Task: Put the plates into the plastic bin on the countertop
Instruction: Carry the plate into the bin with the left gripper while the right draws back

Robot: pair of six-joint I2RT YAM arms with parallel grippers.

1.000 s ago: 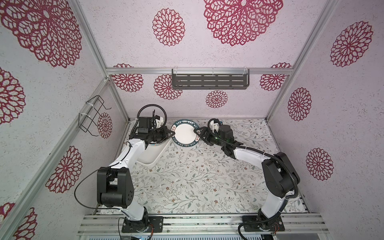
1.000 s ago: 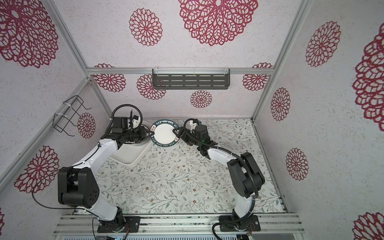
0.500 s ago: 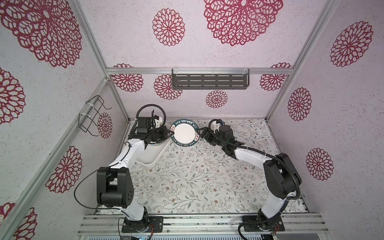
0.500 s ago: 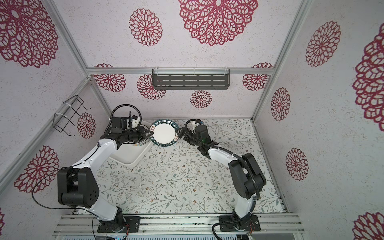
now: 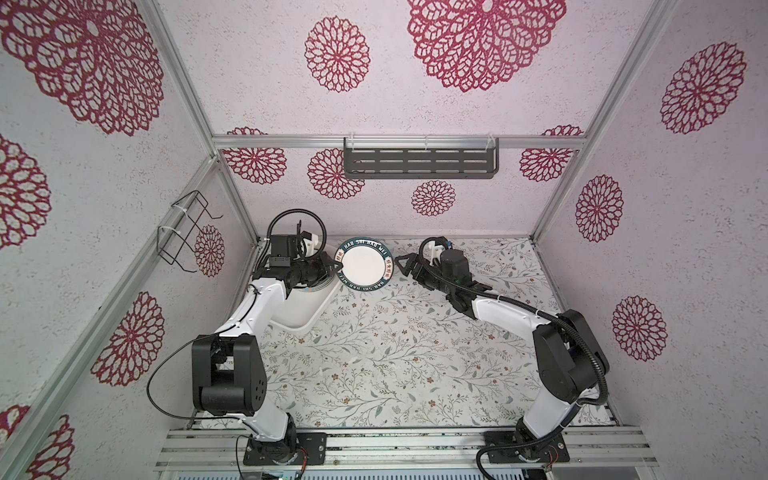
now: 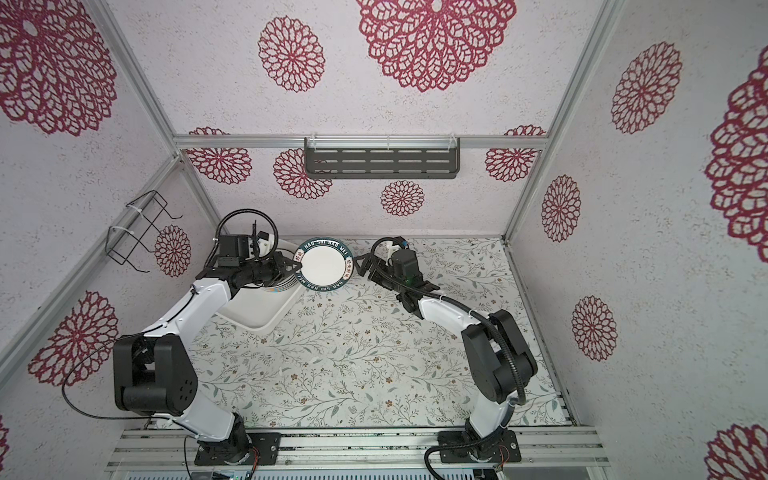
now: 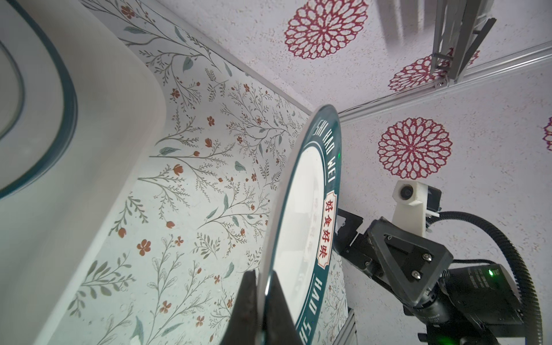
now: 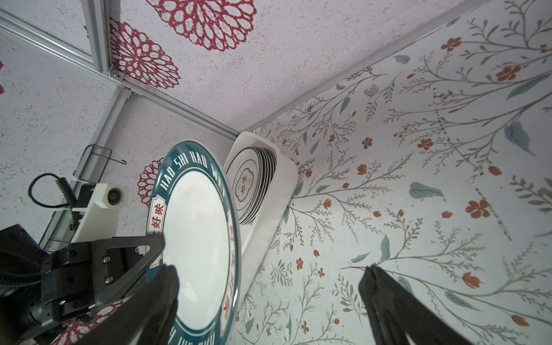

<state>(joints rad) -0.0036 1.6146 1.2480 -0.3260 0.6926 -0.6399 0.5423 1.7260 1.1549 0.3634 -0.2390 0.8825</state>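
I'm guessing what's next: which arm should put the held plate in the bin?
Left: the left gripper clamps the plate beside the plastic bin; the right gripper hangs open, holding nothing.

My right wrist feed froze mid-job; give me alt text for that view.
The left gripper pinches the rim of a teal-rimmed white plate, held beside the plastic bin, which holds a stack of plates. The right gripper stands open over the vine-printed countertop.
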